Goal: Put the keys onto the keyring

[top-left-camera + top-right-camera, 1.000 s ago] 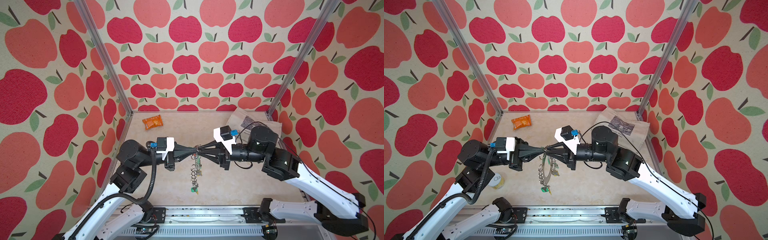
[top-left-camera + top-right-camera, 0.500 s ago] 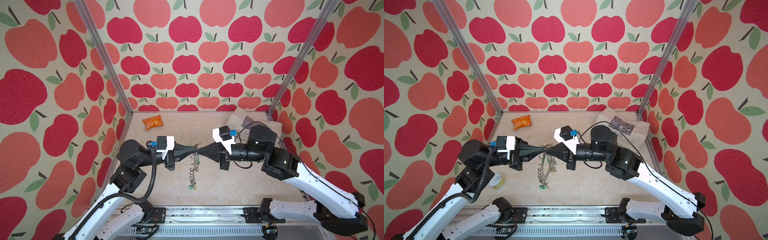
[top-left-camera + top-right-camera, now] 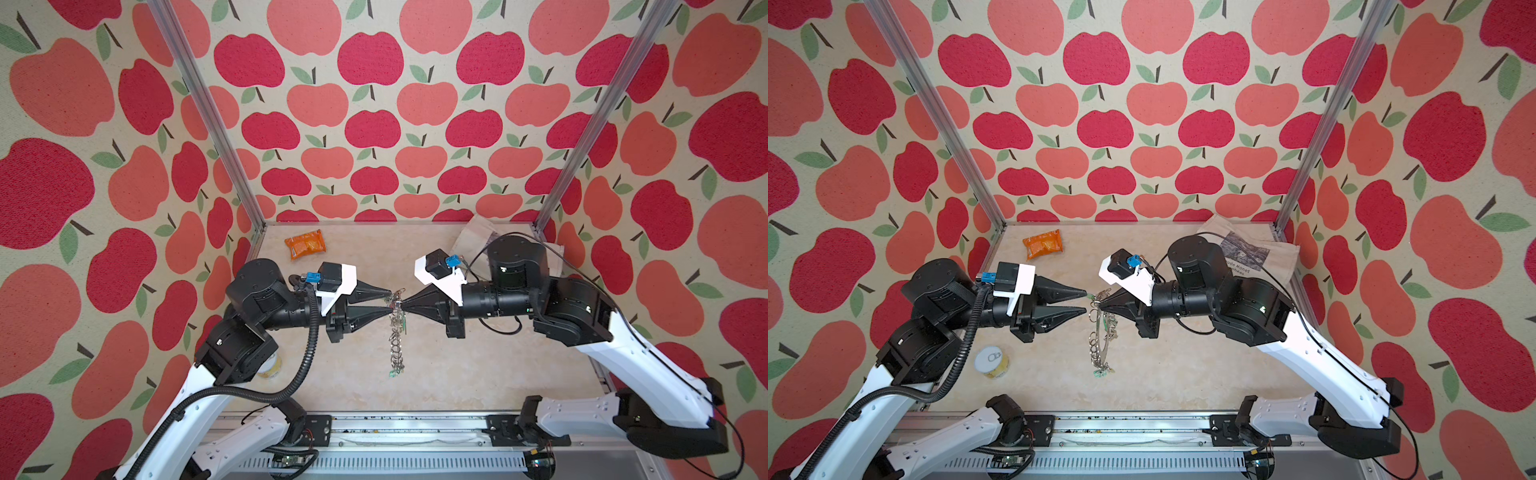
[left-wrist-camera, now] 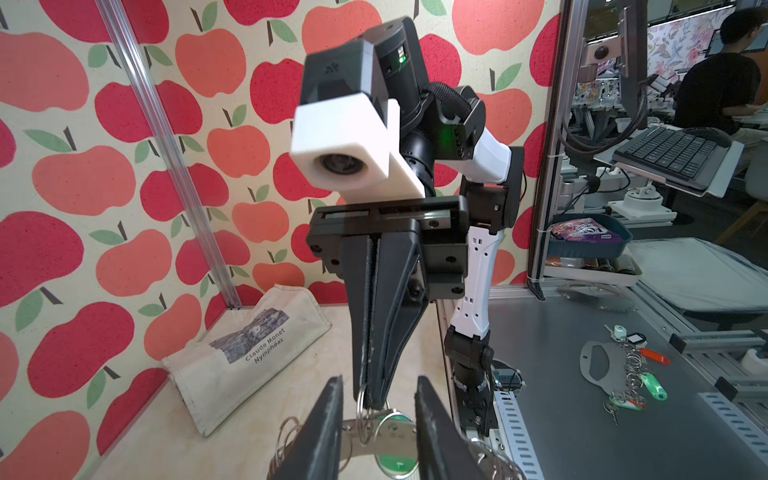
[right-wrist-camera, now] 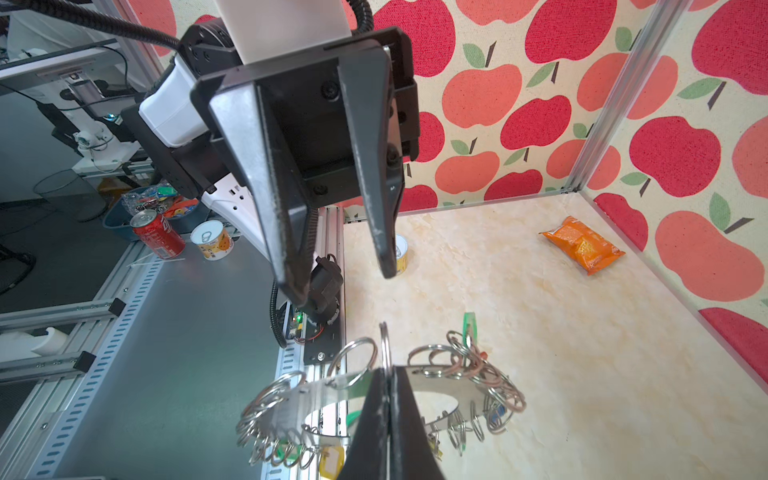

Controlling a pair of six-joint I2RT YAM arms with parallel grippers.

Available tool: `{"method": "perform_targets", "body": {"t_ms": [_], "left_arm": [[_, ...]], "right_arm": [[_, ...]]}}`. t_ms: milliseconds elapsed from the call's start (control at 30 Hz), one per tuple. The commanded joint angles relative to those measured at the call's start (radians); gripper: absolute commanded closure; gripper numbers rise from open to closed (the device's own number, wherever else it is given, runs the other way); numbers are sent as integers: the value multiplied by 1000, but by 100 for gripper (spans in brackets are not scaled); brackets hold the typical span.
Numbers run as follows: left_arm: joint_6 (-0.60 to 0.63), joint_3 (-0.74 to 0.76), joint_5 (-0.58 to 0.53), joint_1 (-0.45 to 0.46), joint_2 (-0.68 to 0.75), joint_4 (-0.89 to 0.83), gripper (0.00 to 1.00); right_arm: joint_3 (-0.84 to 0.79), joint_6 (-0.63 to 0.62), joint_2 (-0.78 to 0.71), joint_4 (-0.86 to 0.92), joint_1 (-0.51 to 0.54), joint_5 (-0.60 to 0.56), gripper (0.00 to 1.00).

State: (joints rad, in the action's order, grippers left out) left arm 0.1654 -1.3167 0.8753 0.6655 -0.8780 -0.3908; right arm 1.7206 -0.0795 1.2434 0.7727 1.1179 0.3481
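We see the marbled table (image 3: 457, 374), with a printed tote bag (image 3: 1262, 249) in its far right corner. Above the middle, the right gripper (image 3: 1101, 306) is clenched on the keyring (image 5: 316, 395), pinching its rim (the disc hangs edge-on in both top views). The left gripper (image 3: 1086, 302) faces it, jaws parted, holding nothing. An orange packet (image 3: 1042, 244) lies far left, a can (image 3: 992, 362) near left. A green key tag (image 5: 469, 328) sits on one wire ring.

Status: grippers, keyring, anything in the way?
Left gripper: jaws open, empty. Right gripper: jaws shut on large flat grey metal keyring disc, hanging edge-on. Orange foil packet and yellow tin can well clear.
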Motion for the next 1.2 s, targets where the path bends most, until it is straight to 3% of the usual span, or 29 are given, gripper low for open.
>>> {"method": "perform_targets", "body": {"t_ms": [0, 200, 567, 933, 1167], "left_arm": [[94, -60, -51, 34, -34, -203, 67], [149, -107, -101, 68, -65, -257, 68], [154, -108, -122, 87, -81, -249, 78], [164, -98, -145, 98, -85, -240, 82], [171, -95, -152, 102, -82, -244, 93]], "right_arm": [[65, -49, 14, 87, -5, -10, 100], [91, -60, 34, 114, -4, -5, 100], [102, -69, 42, 116, -1, -5, 100], [103, -69, 44, 106, 6, -3, 100], [109, -74, 44, 102, 12, -4, 100]]}}
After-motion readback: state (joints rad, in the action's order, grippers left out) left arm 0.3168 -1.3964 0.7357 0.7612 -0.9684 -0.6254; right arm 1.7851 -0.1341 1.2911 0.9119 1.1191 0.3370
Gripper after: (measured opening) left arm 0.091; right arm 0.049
